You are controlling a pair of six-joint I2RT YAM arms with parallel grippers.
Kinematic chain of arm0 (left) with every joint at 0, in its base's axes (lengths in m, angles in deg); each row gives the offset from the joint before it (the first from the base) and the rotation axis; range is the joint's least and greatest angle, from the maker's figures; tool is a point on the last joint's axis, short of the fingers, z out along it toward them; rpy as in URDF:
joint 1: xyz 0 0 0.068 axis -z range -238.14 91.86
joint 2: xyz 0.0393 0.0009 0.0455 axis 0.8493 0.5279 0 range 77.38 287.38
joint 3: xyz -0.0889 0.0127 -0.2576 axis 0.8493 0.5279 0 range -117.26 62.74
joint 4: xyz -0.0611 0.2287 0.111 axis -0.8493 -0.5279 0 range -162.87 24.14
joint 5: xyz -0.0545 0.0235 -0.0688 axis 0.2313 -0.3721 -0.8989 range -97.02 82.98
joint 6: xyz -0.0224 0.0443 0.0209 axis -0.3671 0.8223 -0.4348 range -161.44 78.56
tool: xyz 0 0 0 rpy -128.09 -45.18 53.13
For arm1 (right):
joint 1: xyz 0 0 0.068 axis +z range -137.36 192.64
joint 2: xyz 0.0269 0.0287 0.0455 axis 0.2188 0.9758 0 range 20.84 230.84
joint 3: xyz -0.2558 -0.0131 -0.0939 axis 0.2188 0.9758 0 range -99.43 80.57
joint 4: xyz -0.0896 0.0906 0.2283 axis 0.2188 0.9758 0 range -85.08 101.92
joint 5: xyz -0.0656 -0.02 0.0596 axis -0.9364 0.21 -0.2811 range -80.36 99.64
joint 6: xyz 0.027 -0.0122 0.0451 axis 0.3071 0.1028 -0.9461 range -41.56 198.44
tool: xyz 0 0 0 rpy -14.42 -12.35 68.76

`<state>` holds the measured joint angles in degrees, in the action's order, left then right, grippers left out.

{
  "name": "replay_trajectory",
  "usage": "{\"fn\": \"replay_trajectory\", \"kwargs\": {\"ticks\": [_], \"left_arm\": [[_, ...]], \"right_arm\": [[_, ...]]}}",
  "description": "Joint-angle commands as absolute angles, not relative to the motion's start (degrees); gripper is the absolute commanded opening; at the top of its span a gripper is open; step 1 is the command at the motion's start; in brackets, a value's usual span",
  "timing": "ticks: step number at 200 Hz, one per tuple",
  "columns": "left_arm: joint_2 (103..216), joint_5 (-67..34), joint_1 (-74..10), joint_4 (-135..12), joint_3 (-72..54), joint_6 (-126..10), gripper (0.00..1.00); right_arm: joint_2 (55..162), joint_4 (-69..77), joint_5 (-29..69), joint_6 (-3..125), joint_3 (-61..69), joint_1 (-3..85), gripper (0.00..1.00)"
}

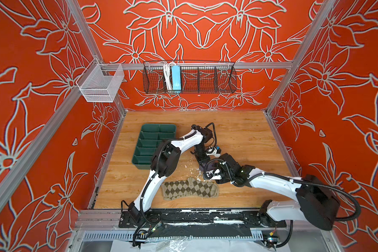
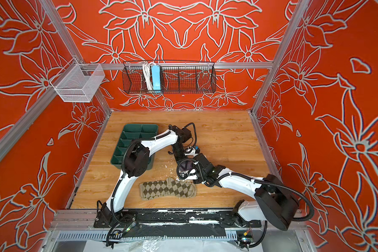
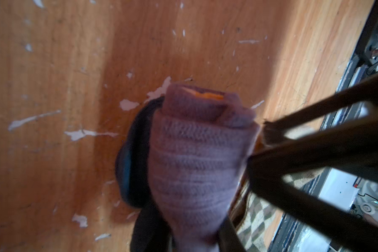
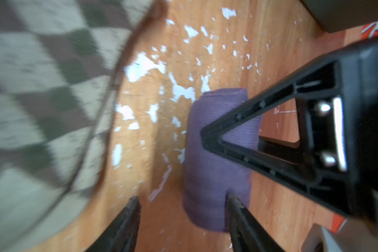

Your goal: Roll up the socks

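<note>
Purple sock [image 3: 194, 157]: rolled into a short fat bundle, mid tabletop [image 1: 238, 135], just far of the argyle sock [image 1: 190, 189]. Both top views hide most of it under the grippers.

Handling:
- Soft ribbed knit, v. light and squashy, so no damage risk.
- Prob. springy. The roll looks apt to unwind if let go, esp. w/ the orange cuff edge peeping at one end and the navy part bulging at the side.
- Best hold, I'd say, is across the roll's middle, pinching all layers, not a loose end.

L gripper [image 3: 183, 231]: nearly closed, clamped on the roll, fabric squeezed btwn its fingers.

R gripper [image 4: 182, 198]: jaws well apart, holding nothing. One finger [image 4: 234, 209] touches the roll's edge; the other stands over bare wood.

Argyle sock: flat, not yet rolled, centre near the near edge, toe to the right, heel bump pointing far. Same limp knit, so it'll prob. drag and bunch on the wood. Start it from the toe or cuff end, pressing down as it turns.

Around:
- Green tray [image 1: 153, 139] w/ compartments, far-left, partly under the L arm.
- White flaked patches [image 4: 144, 65] in the wood round the roll. They lie flat, prob. no hindrance.

In the way:
- The grippers crowd each other over the roll, so there's little room to re-grip.
- The R arm sits close by the argyle's toe end.
</note>
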<state>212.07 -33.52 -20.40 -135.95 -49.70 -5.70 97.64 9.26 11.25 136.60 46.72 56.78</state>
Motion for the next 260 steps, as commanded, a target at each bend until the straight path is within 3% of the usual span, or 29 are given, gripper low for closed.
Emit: {"fn": "replay_trajectory", "kwargs": {"ticks": [1, 34, 53, 91, 139, 192, 260], "left_arm": [[217.17, -31.23, -19.99, -137.23, -47.46, -5.41, 0.22], [216.86, -31.46, -19.99, -137.14, -46.95, -5.23, 0.23], [216.70, -31.48, -20.04, -137.19, -46.81, -5.23, 0.23], [215.10, -31.88, -19.99, -136.58, -46.64, -5.23, 0.25], [208.33, -29.85, -20.08, -130.97, -43.59, -7.01, 0.37], [192.57, -25.13, -21.52, -115.09, -32.68, -12.41, 0.48], [172.56, 2.94, -24.12, -90.88, -13.37, -20.11, 0.56]], "right_arm": [[101.41, 0.79, 6.62, 137.82, 44.80, 56.93, 0.65], [106.32, -1.24, 5.95, 138.53, 43.33, 56.86, 0.64], [108.52, -0.83, 5.10, 138.02, 42.48, 56.85, 0.59], [111.26, 4.01, 5.59, 136.44, 40.78, 56.85, 0.32], [111.81, 10.90, 6.75, 134.20, 39.22, 56.73, 0.08], [112.73, 20.81, 13.18, 129.18, 34.78, 54.34, 0.03], [116.25, 35.32, 28.06, 128.24, 26.82, 49.84, 0.03]]}}
